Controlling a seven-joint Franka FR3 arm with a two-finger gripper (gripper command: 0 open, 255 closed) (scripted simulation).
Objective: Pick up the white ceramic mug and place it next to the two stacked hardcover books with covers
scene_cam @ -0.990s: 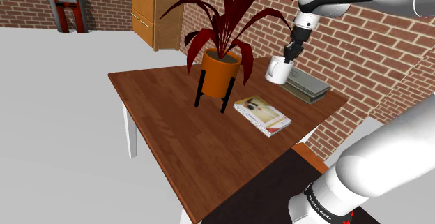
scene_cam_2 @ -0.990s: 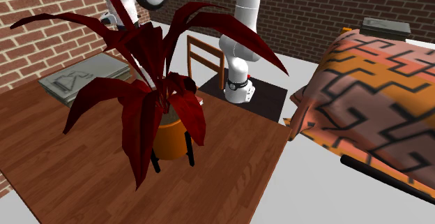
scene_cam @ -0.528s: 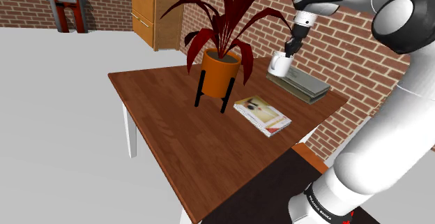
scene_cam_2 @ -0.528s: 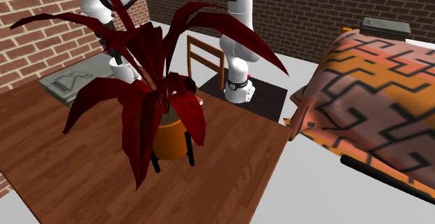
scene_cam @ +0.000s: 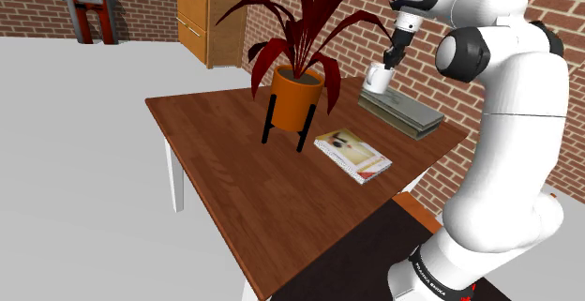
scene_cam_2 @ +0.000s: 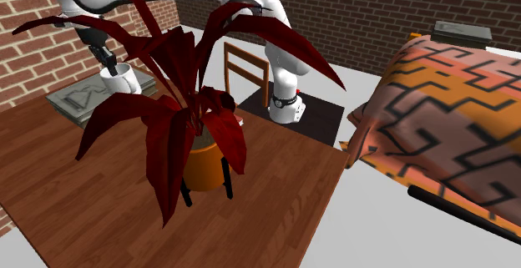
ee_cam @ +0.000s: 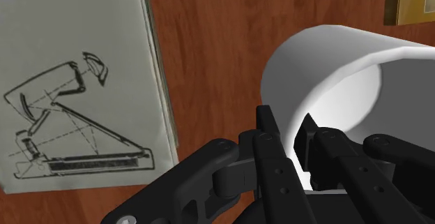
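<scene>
Brick wall (scene_cam: 469,55) runs behind everything. Wooden counter (scene_cam: 225,158) on white legs, brown top. White arm (scene_cam: 506,140) rises from the stand at the shoulder view's lower right and reaches up and left over the counter's far corner. In the second exterior view there is a large orange-and-black patterned cushion or bedding (scene_cam_2: 442,116) at the right, off the counter. Wooden chair (scene_cam_2: 246,70) stands between the counter and the arm's base. Dark red leafy plant (scene_cam: 300,37) in an orange pot (scene_cam: 298,97) on a black stand sits mid-counter. Wooden drawer cabinet (scene_cam: 208,18) is against the back wall, well apart from the counter.

Two stacked books (scene_cam: 412,113), grey, lie flat at the far corner near the wall. The top cover has a line drawing, plain in the wrist view (ee_cam: 77,83). A thin book with a light cover (scene_cam: 352,154) lies flat between the plant and the stack.

White mug (scene_cam: 375,81), upright, mouth up, is just beside the stack on the plant side. The wrist view shows it (ee_cam: 327,83) over bare wood next to the top cover's edge. Cannot tell if its base touches the counter.

Claw (ee_cam: 287,128), black, is clamped on the mug's rim: one finger outside the wall, the other inside. It comes down onto the mug from above in the shoulder view (scene_cam: 386,65) and the second exterior view (scene_cam_2: 108,62).
</scene>
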